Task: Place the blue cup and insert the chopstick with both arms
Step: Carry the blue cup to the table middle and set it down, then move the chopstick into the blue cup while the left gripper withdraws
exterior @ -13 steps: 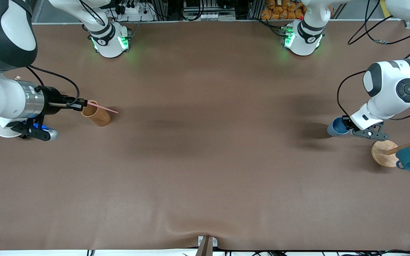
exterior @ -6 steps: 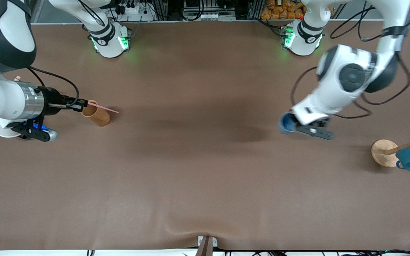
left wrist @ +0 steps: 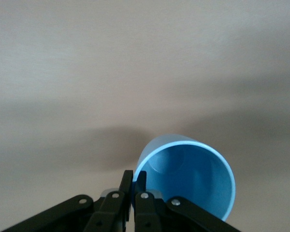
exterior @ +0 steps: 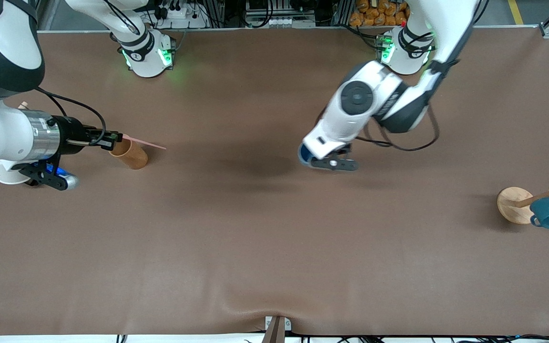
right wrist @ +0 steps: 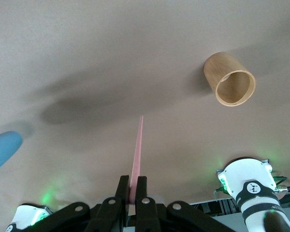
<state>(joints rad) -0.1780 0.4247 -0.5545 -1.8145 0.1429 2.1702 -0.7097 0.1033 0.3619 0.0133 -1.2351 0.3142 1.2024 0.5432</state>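
We see the left gripper [exterior: 313, 159] over the middle of the worktop [exterior: 274, 247], its jaws clamped on the rim of the blue cup [left wrist: 188, 179], a plain light-blue tumbler whose mouth is open and empty. The right gripper [exterior: 112, 139] hangs near the worktop edge at the right arm's end, above the brown cup [exterior: 129, 153], jaws pressed together on the chopstick [right wrist: 136, 154]. This thin pale-pink stick points its long axis toward the middle, where the blue cup is
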